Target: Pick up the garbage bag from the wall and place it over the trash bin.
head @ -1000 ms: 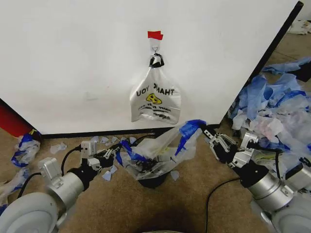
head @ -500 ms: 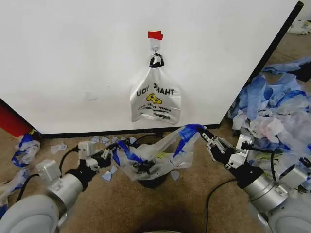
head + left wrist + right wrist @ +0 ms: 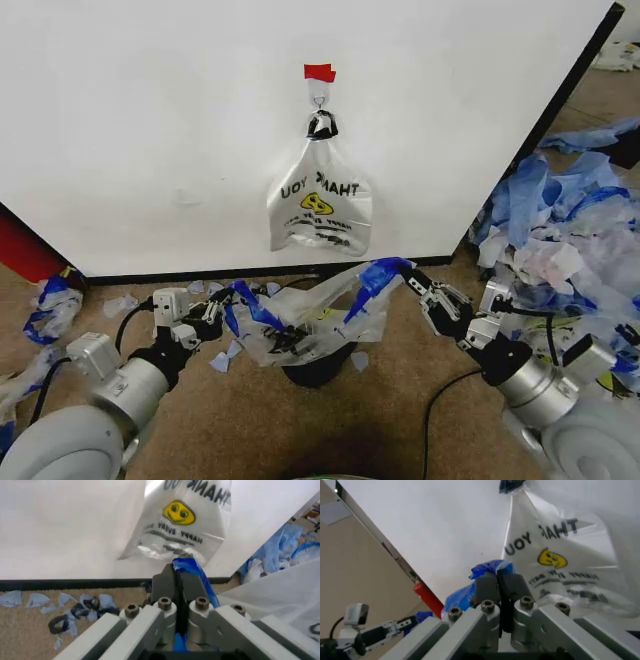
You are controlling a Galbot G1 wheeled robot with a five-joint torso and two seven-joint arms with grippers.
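Left gripper [image 3: 222, 306], around 10 o'clock from the trash bin [image 3: 318, 368], has its jaws clamped tight on one blue handle [image 3: 189, 567] of the garbage bag [image 3: 310, 322]. The bag hangs stretched over the bin, mouth sagging just above the rim. At 12 o'clock a second smiley bag [image 3: 320, 208] hangs on the wall [image 3: 150, 120] hook, leave that one. At 3 o'clock, the right gripper [image 3: 412, 286] pinches the other blue handle [image 3: 490, 568]. Imo keep both handles pulled apart evenly, then lower together so the opening drops around the rim rather than catching on one side.
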